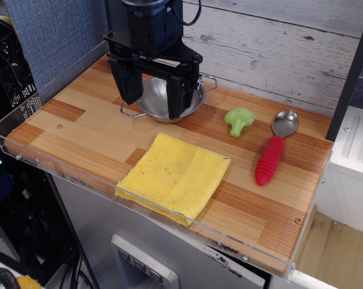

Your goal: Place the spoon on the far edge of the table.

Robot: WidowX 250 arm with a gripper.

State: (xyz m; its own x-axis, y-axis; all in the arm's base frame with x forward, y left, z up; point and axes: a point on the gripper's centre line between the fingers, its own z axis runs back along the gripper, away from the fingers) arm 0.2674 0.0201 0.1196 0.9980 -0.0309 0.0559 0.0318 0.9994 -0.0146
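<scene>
— Where is your gripper [152, 99] right now?

— It hangs over the back left part of the table [79, 129], right in front of the steel bowl [169, 99]. My two black fingers [128, 84] point down with a clear gap between them, so the tool is spread wide and grasps nothing. Part of the bowl shows through that gap.

— And the spoon?

— The spoon [273, 150] lies flat on the right side of the table, well apart from my gripper. Its shiny metal end points toward the back wall and its thick red ribbed handle runs toward the front edge, tilted a little to the left. Nothing touches it.

— What else is around it?

— A small green broccoli toy [239, 121] sits just to the left of the spoon's metal end, near it but not touching. A yellow cloth [175, 176] lies folded at the front middle of the table, its near corner reaching the clear plastic rim [169, 220]. The cloth is between my gripper and the front edge, and to the left of the red handle.

— Is the bowl upright?

— Yes, it stands upright with its opening up, wire handles at either side. I cannot tell whether my fingertips touch it or only hang in front of it.
</scene>
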